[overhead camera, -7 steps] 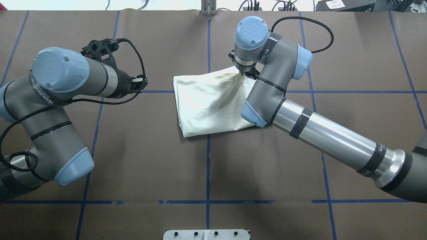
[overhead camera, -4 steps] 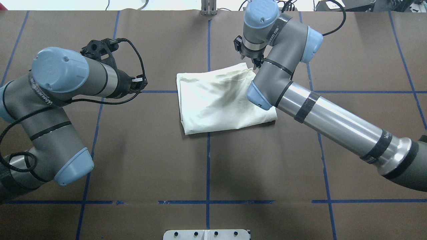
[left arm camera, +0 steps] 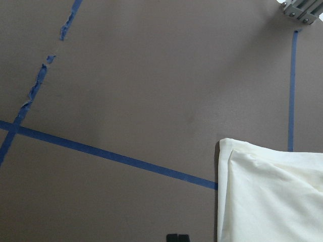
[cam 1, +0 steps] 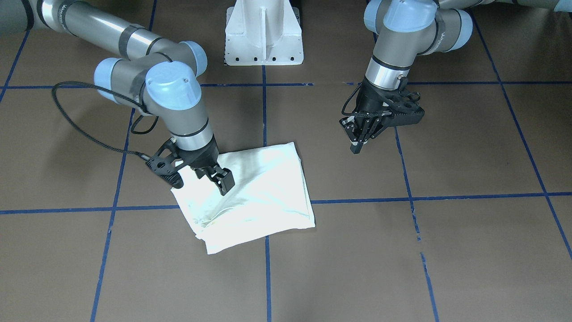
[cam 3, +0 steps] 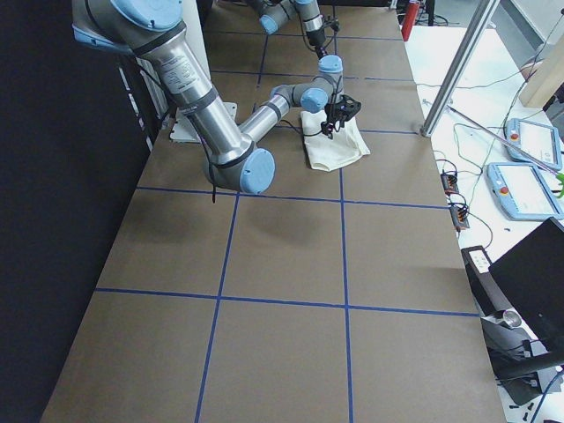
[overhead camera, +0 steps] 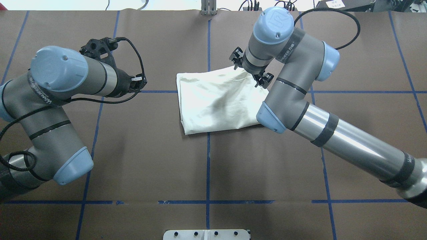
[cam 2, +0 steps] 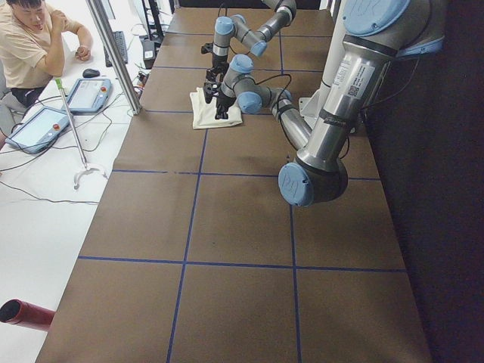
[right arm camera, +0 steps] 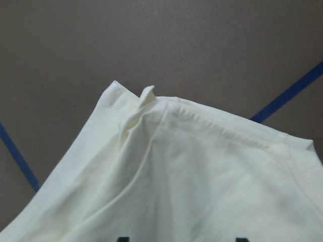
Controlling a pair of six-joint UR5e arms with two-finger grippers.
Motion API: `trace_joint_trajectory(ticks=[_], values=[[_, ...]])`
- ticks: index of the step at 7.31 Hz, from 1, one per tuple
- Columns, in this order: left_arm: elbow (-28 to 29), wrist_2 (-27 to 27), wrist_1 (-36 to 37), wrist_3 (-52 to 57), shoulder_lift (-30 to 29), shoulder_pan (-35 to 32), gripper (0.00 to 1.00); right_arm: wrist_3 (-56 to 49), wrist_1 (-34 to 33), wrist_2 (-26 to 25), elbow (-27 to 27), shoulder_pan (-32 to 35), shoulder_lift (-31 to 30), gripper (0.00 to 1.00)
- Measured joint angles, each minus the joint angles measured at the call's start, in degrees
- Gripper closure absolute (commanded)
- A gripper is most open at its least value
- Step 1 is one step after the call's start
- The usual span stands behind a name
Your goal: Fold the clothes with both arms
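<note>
The cream-white shirt (overhead camera: pixel 217 100) lies folded in a flat, rough rectangle at the table's middle, plain side up; it also shows in the front view (cam 1: pixel 259 192). My right gripper (cam 1: pixel 213 180) hangs open and empty just above the shirt's far right corner, jaws apart. The right wrist view shows that corner (right arm camera: pixel 166 151), rumpled, with my gripper's dark fingertips at the bottom edge. My left gripper (cam 1: pixel 357 145) hovers shut and empty over bare table, left of the shirt and apart from it. The left wrist view shows the shirt's left edge (left arm camera: pixel 267 196).
Blue tape lines (overhead camera: pixel 207 160) grid the brown table cover. The white pedestal base (cam 1: pixel 263 36) stands at the robot's side. A metal plate (overhead camera: pixel 206 234) sits at the near edge. An operator (cam 2: pixel 30 45) sits beyond the far side by tablets.
My right gripper held the shirt's far right corner lifted, then let it go. The shirt settled flat. The right arm rose and shifted back toward me. The left arm stayed still.
</note>
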Motion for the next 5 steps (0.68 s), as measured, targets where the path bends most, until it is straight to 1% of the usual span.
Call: trace_joint_trajectory(ticks=[1,2,4,5], values=[[0.0,0.0,0.0,0.0,0.0,0.0,1.0,-2.3,0.0,-1.6,-2.0,-0.8,0.7,1.0],[0.0,0.0,0.0,0.0,0.0,-0.1,1.0,-4.5,0.5,-2.6,-5.6,-0.7,2.4,1.0],[0.1,0.0,0.0,0.0,0.0,0.0,1.0,-7.5,4.3,-3.5,-14.0,-0.1,5.8,1.0],[0.1,0.0,0.0,0.0,0.0,0.0,1.0,-9.7,5.9,-3.5,-19.0,1.3,8.6,1.0]])
